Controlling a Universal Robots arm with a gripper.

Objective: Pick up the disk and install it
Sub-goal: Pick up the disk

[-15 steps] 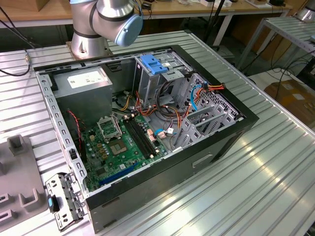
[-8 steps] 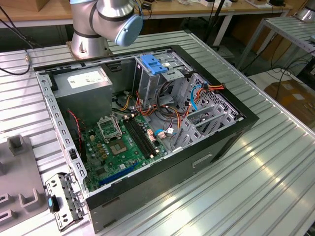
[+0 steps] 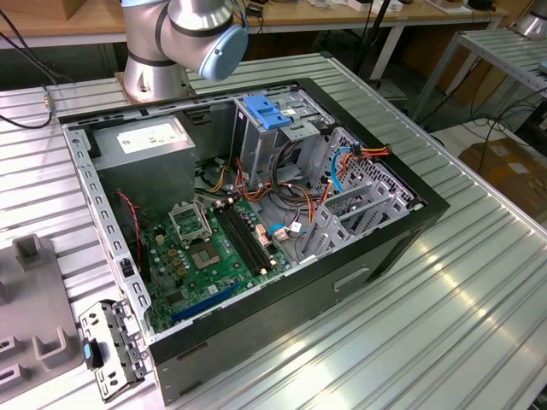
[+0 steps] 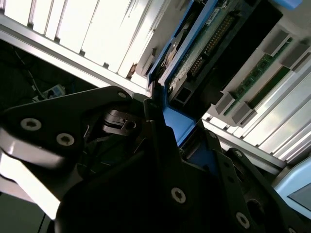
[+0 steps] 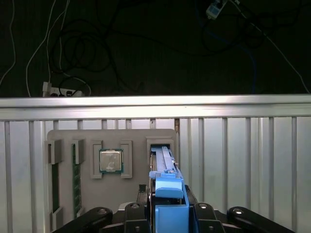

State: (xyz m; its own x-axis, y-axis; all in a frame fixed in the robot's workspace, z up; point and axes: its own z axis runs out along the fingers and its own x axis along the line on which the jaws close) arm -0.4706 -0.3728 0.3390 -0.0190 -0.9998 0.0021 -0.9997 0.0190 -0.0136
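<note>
In the first wrist view the disk (image 5: 164, 167) stands on edge, its blue plastic rail (image 5: 169, 190) facing the camera. Its far end sits at a slot of the grey parts tray (image 5: 136, 136). My gripper (image 5: 168, 209) is shut on the disk, with black fingers (image 5: 135, 209) pressed against both sides of the rail. The second wrist view shows the same grip from the side: the gripper (image 4: 167, 127) clamps the blue rail, and the disk's green circuit-board face (image 4: 206, 41) runs away from it. I cannot tell whether the disk is lifted off the tray.
The open computer case (image 3: 376, 248) lies on the ribbed aluminium table (image 3: 479, 299), with a metal drive cage topped by a blue bracket (image 3: 267, 113). The arm's base (image 3: 158, 64) stands behind the case. The tray also holds a processor chip (image 5: 111, 160) and memory sticks (image 5: 76, 179).
</note>
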